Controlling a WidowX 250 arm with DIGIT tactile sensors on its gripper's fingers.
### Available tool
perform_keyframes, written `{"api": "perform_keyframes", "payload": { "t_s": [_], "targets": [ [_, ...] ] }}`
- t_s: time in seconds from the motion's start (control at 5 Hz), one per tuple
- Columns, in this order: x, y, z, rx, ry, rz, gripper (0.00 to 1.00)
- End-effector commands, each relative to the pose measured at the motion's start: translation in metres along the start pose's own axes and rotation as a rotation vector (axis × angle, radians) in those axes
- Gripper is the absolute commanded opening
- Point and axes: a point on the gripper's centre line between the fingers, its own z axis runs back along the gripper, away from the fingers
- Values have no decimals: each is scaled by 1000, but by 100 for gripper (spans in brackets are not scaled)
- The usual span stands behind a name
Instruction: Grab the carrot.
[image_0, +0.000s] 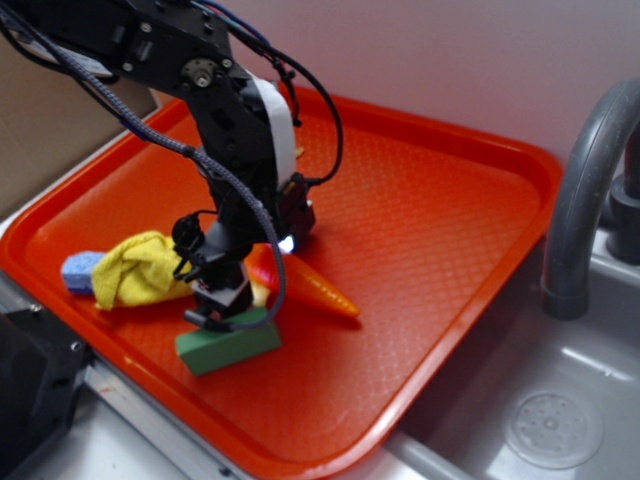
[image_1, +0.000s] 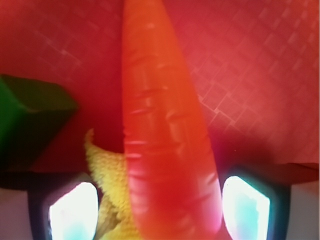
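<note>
The carrot (image_0: 318, 289) is glossy orange and lies on the red tray (image_0: 430, 200) with its tip pointing right. Its thick end is hidden under my gripper (image_0: 226, 302). In the wrist view the carrot (image_1: 165, 125) runs up the middle of the frame, between my two glowing pads (image_1: 74, 214). The gripper (image_1: 159, 212) is open and straddles the thick end. The right pad is nearly at the carrot. A fold of yellow cloth (image_1: 112, 175) lies between the left pad and the carrot.
A green block (image_0: 228, 345) lies just in front of the gripper and also shows in the wrist view (image_1: 30, 112). A yellow cloth (image_0: 140, 268) and a blue sponge (image_0: 78, 270) lie to the left. A grey faucet (image_0: 585, 190) and a sink (image_0: 540, 420) are at the right.
</note>
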Motion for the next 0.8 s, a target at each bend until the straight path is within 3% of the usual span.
{"api": "perform_keyframes", "payload": {
  "t_s": [0.0, 0.2, 0.4, 0.6],
  "targets": [
    [12, -3, 12, 60, -15, 3, 0],
    [10, 1, 25, 51, -33, 82, 0],
    [-4, 11, 66, -11, -62, 330, 0],
    [-21, 20, 98, -30, -22, 578, 0]
  ]
}}
